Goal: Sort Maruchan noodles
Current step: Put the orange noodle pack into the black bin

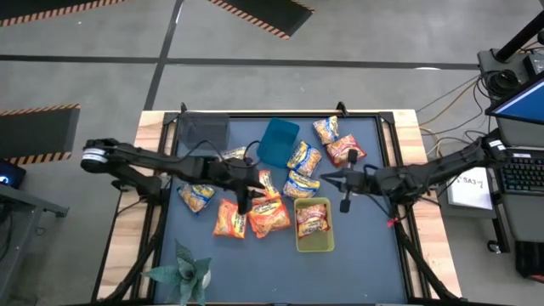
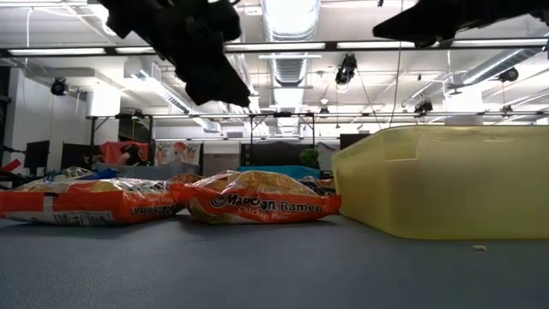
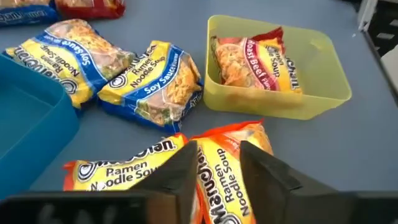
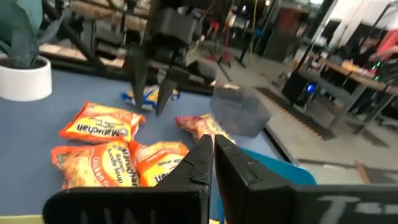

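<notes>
Orange noodle packet lies right under my left fingers, spread apart above it. My right fingers, pressed together, wait farther off.

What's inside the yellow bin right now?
The yellow bin holds one red noodle packet, lying against a wall with its label up. The rest of the floor looks bare. Whatever might lie under the packet is covered.

Dark blue-grey bench with pale wooden edges.
Strewn with crinkly plastic ramen packets, blue plastic bin, yellow-green plastic bin, grey bin, potted plant.
</notes>
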Robot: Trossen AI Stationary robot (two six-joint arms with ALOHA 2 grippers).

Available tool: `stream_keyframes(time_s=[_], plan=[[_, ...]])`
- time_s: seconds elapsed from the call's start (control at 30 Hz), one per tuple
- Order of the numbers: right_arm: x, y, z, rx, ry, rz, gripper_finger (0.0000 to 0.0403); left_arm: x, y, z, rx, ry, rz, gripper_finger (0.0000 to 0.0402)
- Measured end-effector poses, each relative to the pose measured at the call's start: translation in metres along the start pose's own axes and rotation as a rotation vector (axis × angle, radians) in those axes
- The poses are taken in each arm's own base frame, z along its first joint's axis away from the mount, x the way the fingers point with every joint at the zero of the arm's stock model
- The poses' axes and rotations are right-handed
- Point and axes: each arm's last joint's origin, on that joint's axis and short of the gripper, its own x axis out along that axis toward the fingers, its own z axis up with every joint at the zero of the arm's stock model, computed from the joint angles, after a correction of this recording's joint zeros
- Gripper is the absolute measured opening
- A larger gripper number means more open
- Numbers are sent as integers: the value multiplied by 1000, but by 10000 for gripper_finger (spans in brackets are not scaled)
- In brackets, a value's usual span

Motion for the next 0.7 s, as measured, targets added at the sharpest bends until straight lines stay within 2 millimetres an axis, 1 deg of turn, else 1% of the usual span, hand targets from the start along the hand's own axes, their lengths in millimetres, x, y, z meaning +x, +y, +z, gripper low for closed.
stream_keyframes(time_s=[0.17,0.3,0.37,0.5,0.7], plan=[[-11,-4,-8,-4,-88,-5,8,16,2,8,51,132,74,197],[-18,-7,-10,-8,-136,-9,8,26,4,10,117,232,95,238],[-22,-9,-12,-15,-156,-15,8,29,4,9,162,249,89,248],[-26,-10,-14,-11,-174,0,8,32,7,6,217,271,76,252],[-26,-8,-20,13,-164,30,8,29,22,-1,224,252,97,252]])
